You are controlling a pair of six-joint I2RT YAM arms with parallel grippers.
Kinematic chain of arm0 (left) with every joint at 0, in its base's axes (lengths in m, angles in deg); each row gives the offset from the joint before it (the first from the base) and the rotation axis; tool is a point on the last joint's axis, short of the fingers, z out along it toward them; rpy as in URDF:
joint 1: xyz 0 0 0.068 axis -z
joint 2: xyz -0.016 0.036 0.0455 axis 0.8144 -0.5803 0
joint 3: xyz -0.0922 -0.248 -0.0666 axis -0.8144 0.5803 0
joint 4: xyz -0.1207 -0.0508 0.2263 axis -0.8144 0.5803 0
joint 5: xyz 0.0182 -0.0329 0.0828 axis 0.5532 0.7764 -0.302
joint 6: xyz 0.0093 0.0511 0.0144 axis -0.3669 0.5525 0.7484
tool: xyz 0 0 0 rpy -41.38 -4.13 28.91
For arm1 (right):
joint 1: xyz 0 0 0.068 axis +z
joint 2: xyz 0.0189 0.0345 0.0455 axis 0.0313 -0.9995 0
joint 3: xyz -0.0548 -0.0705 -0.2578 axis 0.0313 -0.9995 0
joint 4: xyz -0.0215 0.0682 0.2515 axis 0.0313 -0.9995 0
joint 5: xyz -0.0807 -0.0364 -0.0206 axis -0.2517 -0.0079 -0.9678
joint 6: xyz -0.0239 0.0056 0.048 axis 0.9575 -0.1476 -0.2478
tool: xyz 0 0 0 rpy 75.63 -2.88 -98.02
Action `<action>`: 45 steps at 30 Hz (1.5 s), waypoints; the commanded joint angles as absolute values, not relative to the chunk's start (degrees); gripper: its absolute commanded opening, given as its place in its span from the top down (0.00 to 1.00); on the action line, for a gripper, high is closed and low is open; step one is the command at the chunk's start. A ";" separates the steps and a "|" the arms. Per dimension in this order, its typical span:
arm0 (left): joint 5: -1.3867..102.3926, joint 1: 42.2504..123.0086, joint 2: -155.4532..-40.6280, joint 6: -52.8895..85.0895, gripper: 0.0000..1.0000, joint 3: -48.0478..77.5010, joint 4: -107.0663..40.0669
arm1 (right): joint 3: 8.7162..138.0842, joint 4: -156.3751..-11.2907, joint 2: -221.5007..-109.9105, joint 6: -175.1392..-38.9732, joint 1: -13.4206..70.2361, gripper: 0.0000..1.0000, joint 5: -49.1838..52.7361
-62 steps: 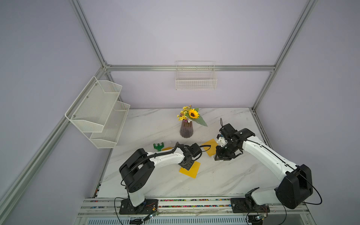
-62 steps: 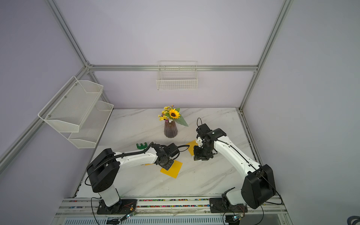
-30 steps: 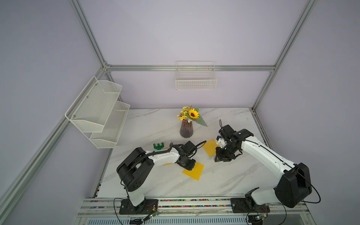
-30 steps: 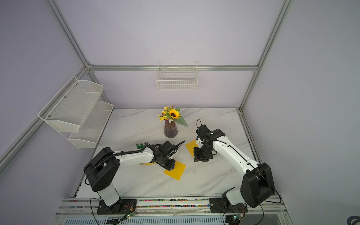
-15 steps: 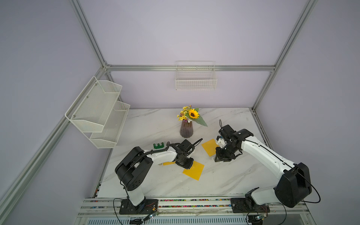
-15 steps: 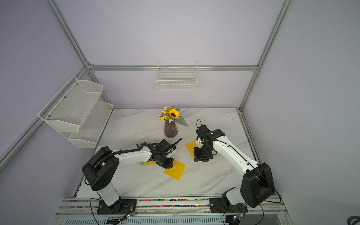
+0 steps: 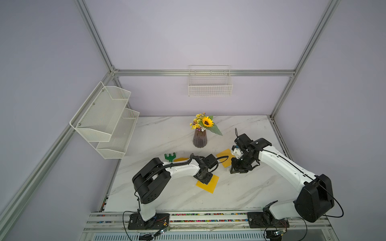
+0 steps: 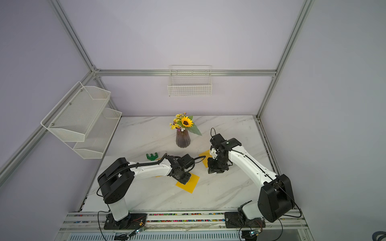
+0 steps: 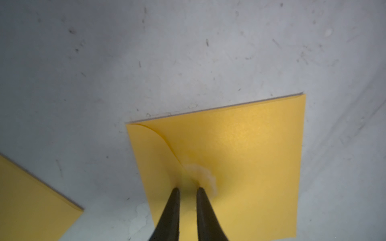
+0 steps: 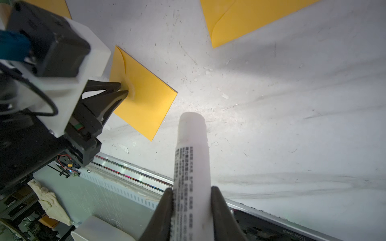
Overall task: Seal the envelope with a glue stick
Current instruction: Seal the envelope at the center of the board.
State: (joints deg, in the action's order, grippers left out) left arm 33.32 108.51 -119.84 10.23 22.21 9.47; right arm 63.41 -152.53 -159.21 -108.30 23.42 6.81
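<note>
White plastic glue stick (image 10: 192, 158), grey printed label, is clamped in the right gripper (image 10: 192, 189), right of centre in both top views, clear of the yellow paper envelope (image 7: 210, 185) just left-below it. Left gripper (image 9: 188, 188): jaws a narrow gap apart, gripping nothing, tips on the envelope flap.

Lab test cell — aluminium frame (image 7: 204, 72), marble tabletop (image 7: 167, 133).
</note>
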 commanded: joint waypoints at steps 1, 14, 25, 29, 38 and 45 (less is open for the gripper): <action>28.20 109.62 -127.80 6.51 0.83 26.02 13.93 | 63.64 -153.08 -159.46 -106.68 23.16 1.00 7.03; 29.96 109.97 -119.79 8.31 0.70 24.15 9.94 | 64.32 -153.27 -159.37 -106.79 22.86 1.00 6.48; 31.14 106.57 -112.58 10.62 0.76 23.45 10.42 | 65.08 -153.18 -160.55 -106.90 22.75 1.00 6.43; 32.61 106.57 -114.68 10.91 0.78 23.34 10.13 | 65.33 -153.25 -160.75 -106.94 22.89 1.00 6.56; 34.36 106.57 -118.16 10.58 0.79 25.01 7.40 | 65.28 -153.54 -160.66 -107.07 22.84 1.00 6.39; 33.73 107.15 -120.42 9.12 0.78 27.04 6.85 | 64.96 -153.18 -161.15 -106.78 22.81 1.00 6.74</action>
